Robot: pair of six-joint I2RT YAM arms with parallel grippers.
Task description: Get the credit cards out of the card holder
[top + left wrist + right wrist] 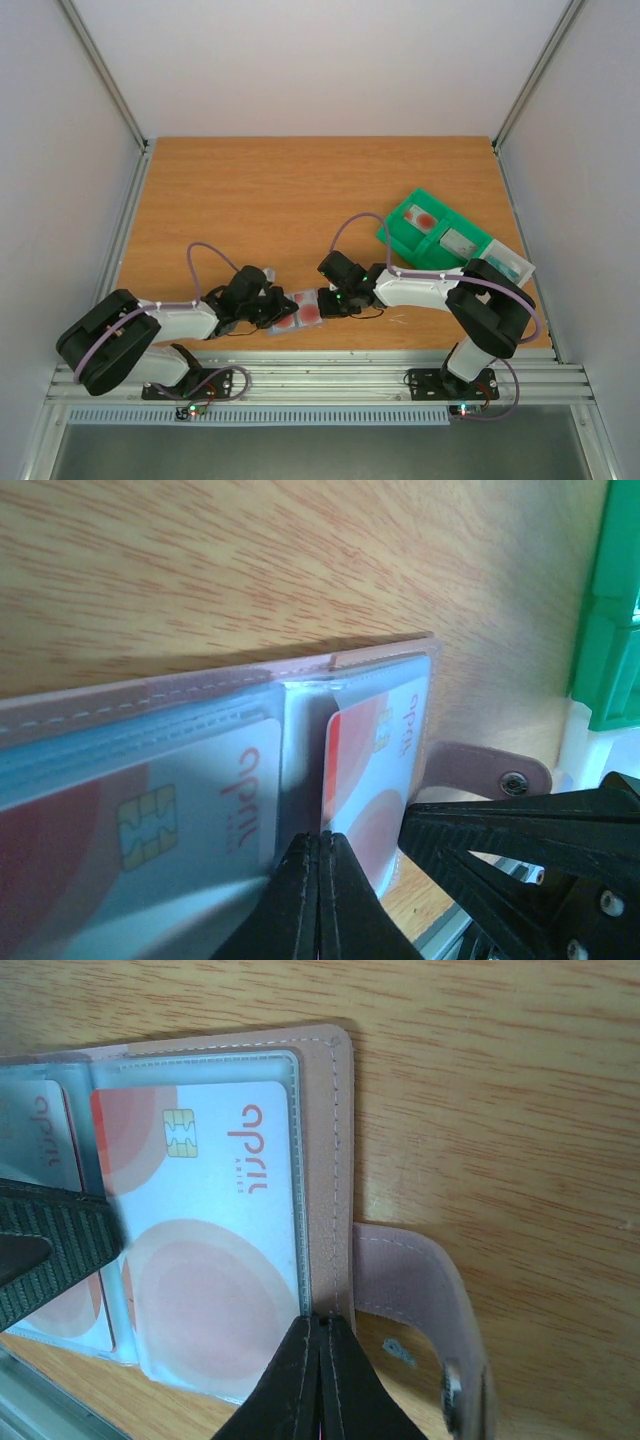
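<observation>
The holder (298, 312) lies open and flat on the table (300, 190), near its front edge, between the two claws; the left claw (318, 842) meets it from one side, the right claw (320, 1325) from the other. The left claw is closed tight, fingers pressed together, its tip at the seam between two clear pockets, just beside a card (375, 750); whether it pinches any film cannot be told. The right claw is likewise closed, its tip on the holder's stitched outer border beside another card (215, 1210); nothing is seen held. The holder is pale pink, leather-like, with rounded corners and glossy clear plastic pockets; a strap (410, 1270) with a metal snap (515, 782) juts from its edge. The cards are thin, white, with soft red circles, a gold chip and red lettering; both sit inside their pockets.
</observation>
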